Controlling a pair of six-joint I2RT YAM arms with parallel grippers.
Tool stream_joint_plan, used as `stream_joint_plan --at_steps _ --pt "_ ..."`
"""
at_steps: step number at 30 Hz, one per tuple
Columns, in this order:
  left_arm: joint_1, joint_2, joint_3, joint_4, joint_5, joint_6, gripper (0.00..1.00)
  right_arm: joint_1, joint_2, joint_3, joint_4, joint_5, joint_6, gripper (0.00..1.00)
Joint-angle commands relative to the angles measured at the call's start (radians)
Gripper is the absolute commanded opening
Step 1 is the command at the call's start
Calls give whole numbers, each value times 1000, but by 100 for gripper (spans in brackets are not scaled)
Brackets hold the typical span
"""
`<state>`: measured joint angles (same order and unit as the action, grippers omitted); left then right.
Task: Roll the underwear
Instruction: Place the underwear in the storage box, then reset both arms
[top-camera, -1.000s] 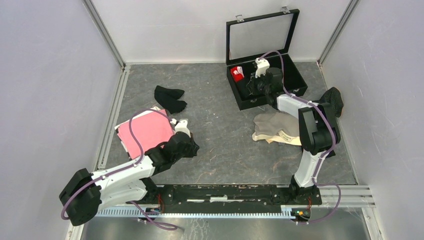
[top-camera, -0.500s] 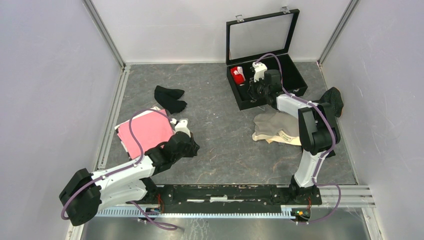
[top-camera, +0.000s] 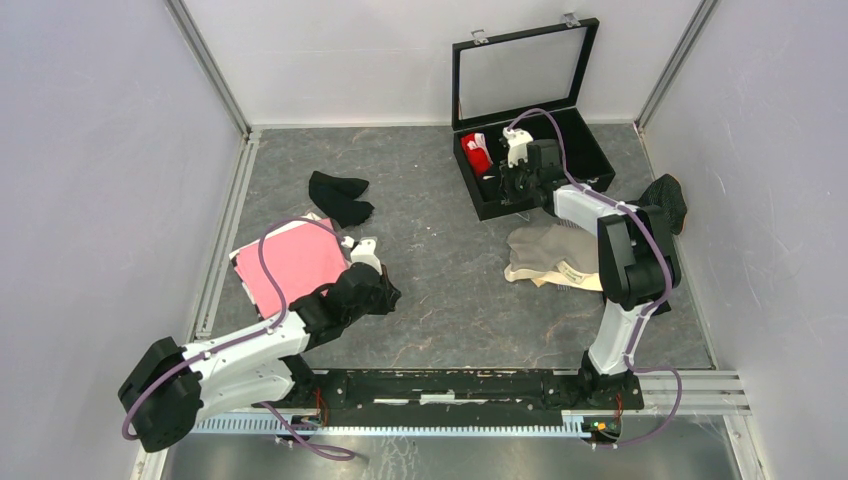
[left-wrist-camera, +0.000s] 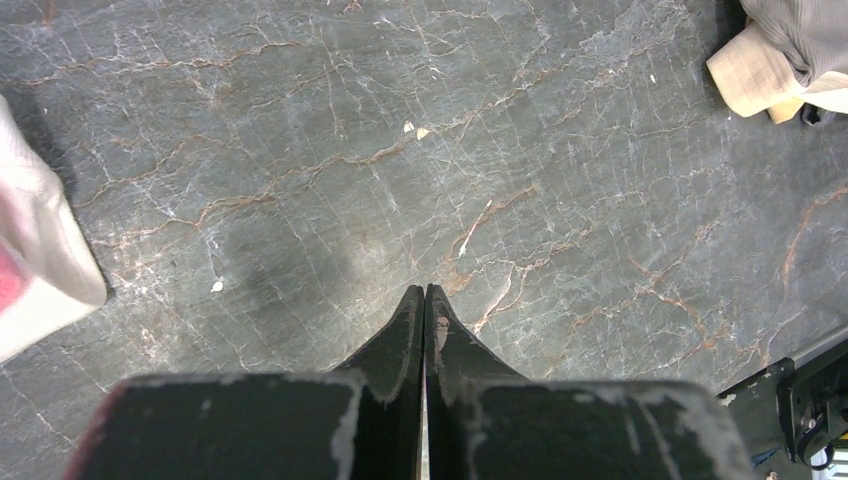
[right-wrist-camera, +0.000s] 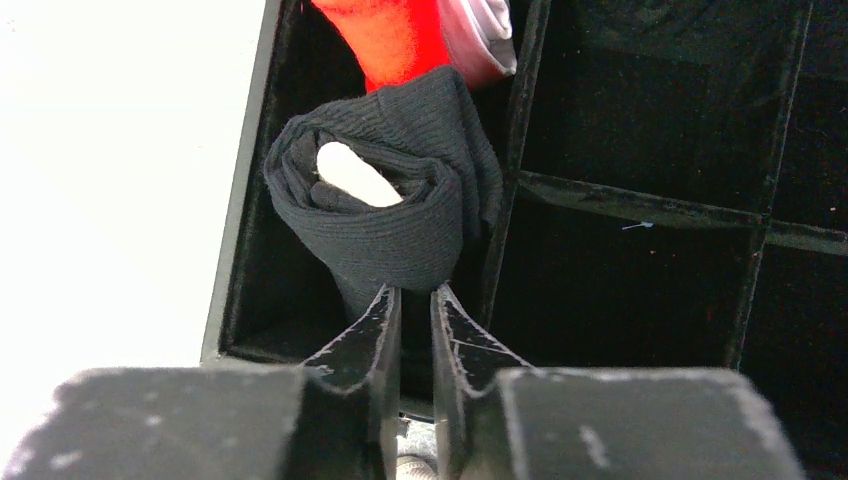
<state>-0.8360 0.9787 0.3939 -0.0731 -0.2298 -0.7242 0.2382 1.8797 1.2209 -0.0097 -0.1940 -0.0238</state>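
A rolled black underwear (right-wrist-camera: 390, 210) with a white tag in its core lies in the left column of the black case (top-camera: 592, 160), just below a rolled red underwear (right-wrist-camera: 400, 40) (top-camera: 473, 150). My right gripper (right-wrist-camera: 411, 290) (top-camera: 503, 183) reaches into that compartment. Its fingers stand nearly together, at the roll's lower edge. My left gripper (left-wrist-camera: 424, 290) (top-camera: 390, 297) is shut and empty over bare table, right of the flat pink underwear (top-camera: 290, 265). A loose black underwear (top-camera: 340, 197) lies further back on the left.
A beige and grey underwear pile (top-camera: 550, 255) (left-wrist-camera: 760, 70) lies in front of the case, beside the right arm. Another dark garment (top-camera: 665, 200) sits by the right wall. The case's glass lid (top-camera: 520, 70) stands open against the back wall. Aluminium rails edge the table.
My right gripper has shifted slightly left and forward inside the case, and its fingers have moved slightly apart. The left arm has not moved.
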Motion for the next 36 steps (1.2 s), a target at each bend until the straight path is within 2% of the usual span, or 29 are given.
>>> stream_joint_plan --at_steps 1,4,6,16,20,27,32,36 --pt "6 -26 12 23 2 28 2 -3 -47 45 -36 -16 1 22" --pt "6 -33 13 19 1 28 2 -2 -59 67 -41 -32 7 36" --pt "6 -35 12 15 0 27 2 -3 -69 75 -43 -42 10 43" --pt "6 -46 22 -5 -17 33 2 -3 -179 65 -75 -20 3 55" --pt "6 -39 36 -8 -21 36 2 -6 -304 12 -55 3 22 59" --pt "8 -56 67 -58 -63 27 5 -50 -604 -188 28 8 254 75" --pt "8 -100 134 -178 -131 28 16 -54 -798 -318 -79 80 279 87" --pt "8 -159 177 -275 -203 24 35 -53 -980 -434 -166 117 267 92"
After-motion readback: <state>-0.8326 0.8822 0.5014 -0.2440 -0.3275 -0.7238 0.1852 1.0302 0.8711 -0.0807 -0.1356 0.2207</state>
